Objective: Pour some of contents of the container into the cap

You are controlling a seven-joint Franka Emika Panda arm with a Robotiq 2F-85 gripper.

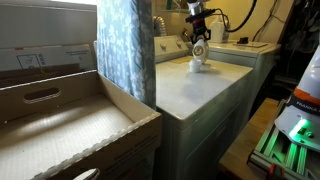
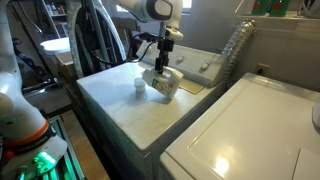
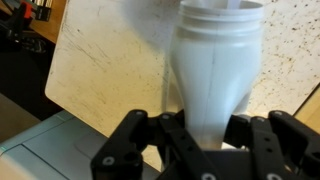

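The container, a small white bottle with a coloured label [image 2: 165, 86], is tilted low over the white washer top [image 2: 120, 115], its mouth toward the cap. The cap [image 2: 139, 88] is a small white cup standing just beside the bottle's mouth. My gripper [image 2: 162, 70] comes down from above and is shut on the bottle. In the wrist view the bottle [image 3: 215, 70] fills the space between my fingers [image 3: 200, 128], open mouth pointing away. In an exterior view the gripper [image 1: 200, 42] is over a white shape on the washer top; bottle and cap can be told apart there.
A silvery ribbed hose runs behind the washer's control panel [image 2: 205, 68]. A second white machine [image 2: 250, 130] is beside the washer. A patterned curtain [image 1: 125, 50] and an open cardboard box [image 1: 60, 130] stand near the washer. Cables hang behind.
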